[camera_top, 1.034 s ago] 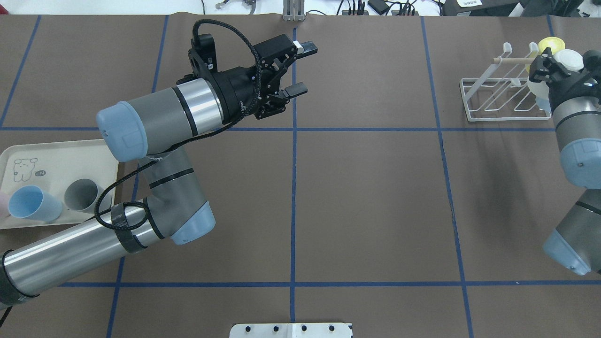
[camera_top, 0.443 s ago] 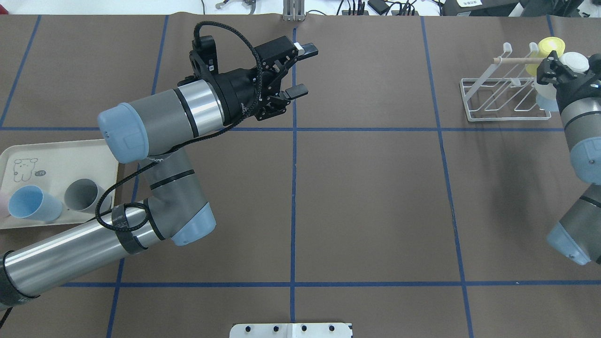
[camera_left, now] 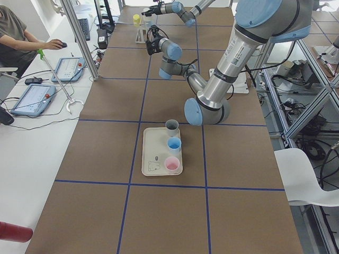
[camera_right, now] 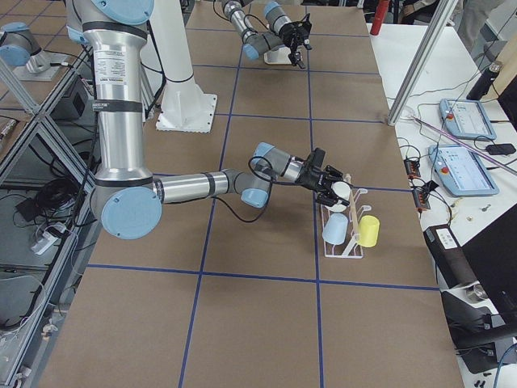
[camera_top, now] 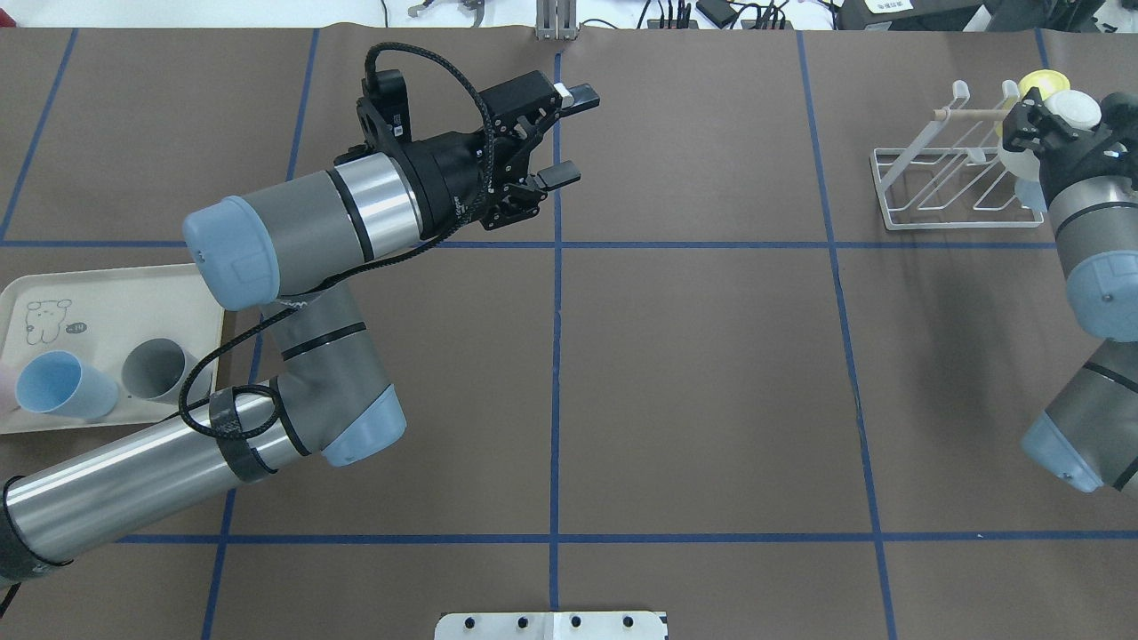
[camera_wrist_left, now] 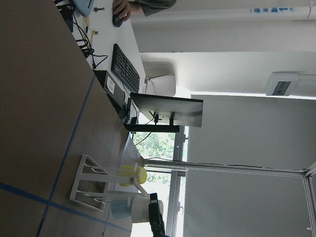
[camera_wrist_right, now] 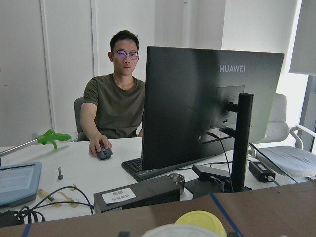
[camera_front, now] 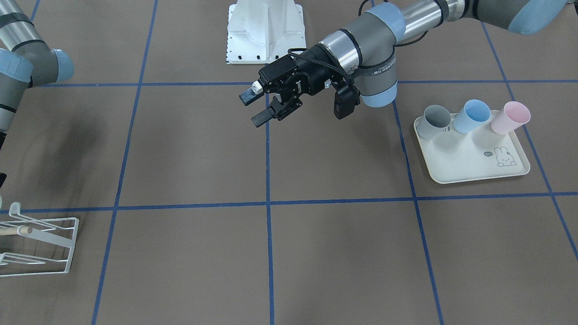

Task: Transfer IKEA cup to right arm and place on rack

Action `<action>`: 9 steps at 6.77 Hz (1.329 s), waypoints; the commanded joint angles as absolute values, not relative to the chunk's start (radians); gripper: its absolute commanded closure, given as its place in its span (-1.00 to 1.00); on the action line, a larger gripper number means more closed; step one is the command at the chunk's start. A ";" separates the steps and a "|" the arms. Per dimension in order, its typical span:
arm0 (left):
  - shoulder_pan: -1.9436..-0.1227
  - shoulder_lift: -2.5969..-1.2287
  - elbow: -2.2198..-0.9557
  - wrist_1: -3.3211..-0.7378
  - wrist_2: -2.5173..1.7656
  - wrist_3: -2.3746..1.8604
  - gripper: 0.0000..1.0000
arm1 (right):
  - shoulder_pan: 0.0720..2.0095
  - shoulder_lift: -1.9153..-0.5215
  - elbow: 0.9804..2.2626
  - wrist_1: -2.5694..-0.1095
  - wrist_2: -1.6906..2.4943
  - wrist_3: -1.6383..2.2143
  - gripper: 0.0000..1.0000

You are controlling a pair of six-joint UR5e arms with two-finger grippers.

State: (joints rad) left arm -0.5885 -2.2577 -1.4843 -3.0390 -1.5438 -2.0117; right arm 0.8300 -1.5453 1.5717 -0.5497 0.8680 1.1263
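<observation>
Brown table (camera_top: pixel 711 373), gridded in blue tape. Left arm (camera_top: pixel 293 222): hangs over the middle, left gripper (camera_top: pixel 578 133) spread wide, holding nothing. Right arm (camera_top: pixel 1098 240): reaches to the far right corner. Cream tray (camera_front: pixel 465 158): carries a grey cup (camera_front: pixel 437 118), a blue cup (camera_front: pixel 472 115), a pink cup (camera_front: pixel 510 117). White rack (camera_top: pixel 933 191): bears a yellow cup (camera_top: pixel 1042 83). Clamped in the right gripper (camera_top: pixel 1062 124): the white cup (camera_top: pixel 1080 108), at the rack's end, just beside the yellow one; contact with the prongs unclear.

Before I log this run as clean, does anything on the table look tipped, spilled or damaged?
Nothing stands out: the grey cup, blue cup and pink cup stand upright on the tray, and the rack sits flat.
</observation>
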 commanded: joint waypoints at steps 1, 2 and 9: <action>-0.586 -2.252 -1.485 -3.040 -1.540 -2.013 -0.98 | 0.830 -1.540 1.549 -0.548 0.868 1.131 1.00; -0.586 -2.252 -1.485 -3.040 -1.540 -2.013 -0.98 | 0.830 -1.542 1.540 -0.549 0.868 1.129 1.00; -0.588 -2.252 -1.494 -3.039 -1.534 -2.016 -0.98 | 0.807 -1.517 1.525 -0.549 0.870 1.127 1.00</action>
State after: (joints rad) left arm -0.5875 -2.2505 -1.4913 -3.0393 -1.5354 -2.0140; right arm 0.8085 -1.5181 1.5253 -0.5492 0.8698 1.1275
